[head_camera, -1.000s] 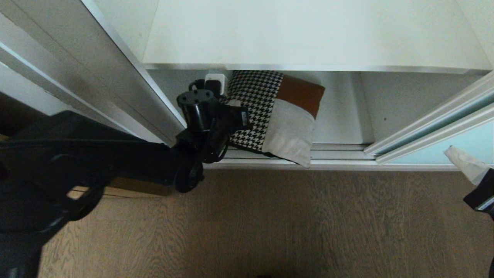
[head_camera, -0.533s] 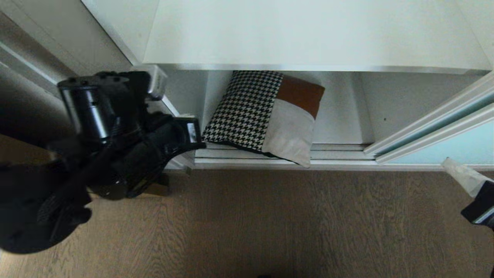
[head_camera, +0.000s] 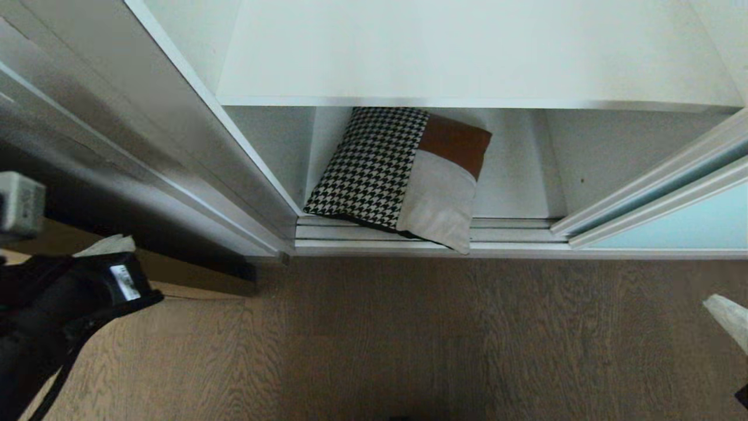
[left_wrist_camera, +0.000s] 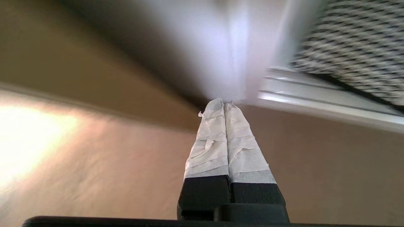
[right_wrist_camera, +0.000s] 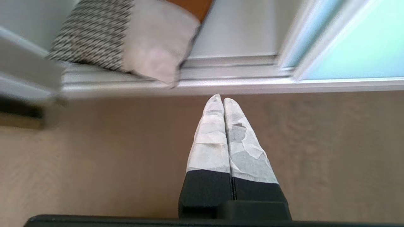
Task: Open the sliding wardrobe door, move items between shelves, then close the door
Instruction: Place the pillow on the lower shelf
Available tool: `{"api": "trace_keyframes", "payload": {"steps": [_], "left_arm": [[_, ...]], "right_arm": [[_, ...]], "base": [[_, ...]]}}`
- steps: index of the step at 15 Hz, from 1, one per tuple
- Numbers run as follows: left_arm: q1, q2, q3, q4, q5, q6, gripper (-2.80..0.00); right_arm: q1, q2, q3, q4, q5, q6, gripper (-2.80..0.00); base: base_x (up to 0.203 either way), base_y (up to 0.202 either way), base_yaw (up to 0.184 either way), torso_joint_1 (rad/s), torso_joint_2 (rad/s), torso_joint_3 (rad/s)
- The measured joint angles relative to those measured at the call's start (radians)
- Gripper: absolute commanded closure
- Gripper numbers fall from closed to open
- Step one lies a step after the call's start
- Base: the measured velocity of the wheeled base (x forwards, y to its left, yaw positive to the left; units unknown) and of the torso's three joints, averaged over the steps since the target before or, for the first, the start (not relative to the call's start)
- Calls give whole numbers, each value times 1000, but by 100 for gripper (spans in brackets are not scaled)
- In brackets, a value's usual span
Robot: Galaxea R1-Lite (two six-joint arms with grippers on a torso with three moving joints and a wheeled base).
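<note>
Door slid aside, shelf-move step in hand: both tools, left tool [left_wrist_camera: 224,105] and right tool [right_wrist_camera: 220,99], pinched shut on nothing over the floor [head_camera: 409,339], cushion [head_camera: 403,175] ahead between them on the bottom shelf [head_camera: 514,193], overhanging the track; next, both arms draw back.

White lower shelf [head_camera: 514,175] of a wardrobe holds a patchwork cushion [head_camera: 403,175], one corner overhanging the sliding track [head_camera: 508,231]. The upper shelf [head_camera: 467,52] is white; a wood-grain floor [head_camera: 409,339] lies in front.
</note>
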Motion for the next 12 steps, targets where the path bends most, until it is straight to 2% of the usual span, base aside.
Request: {"api": "trace_keyframes", "payload": {"steps": [4,6,9,12], "left_arm": [[100,-201,171,13,8,16,0],[173,-298,249,33,7,54,0],[260,-445,348,42,9,95,0],[382,-581,400,56,-1,143,0]], "right_arm": [[-93,-94,41,14,3,1,0],[-153,-134,86,27,7,4,0],[-190,-243,140,97,9,7,0],[-223,-329,160,131,5,12,0]], "base": [[0,0,0,0,0,0],[0,0,0,0,0,0],[0,0,0,0,0,0],[0,0,0,0,0,0]]}}
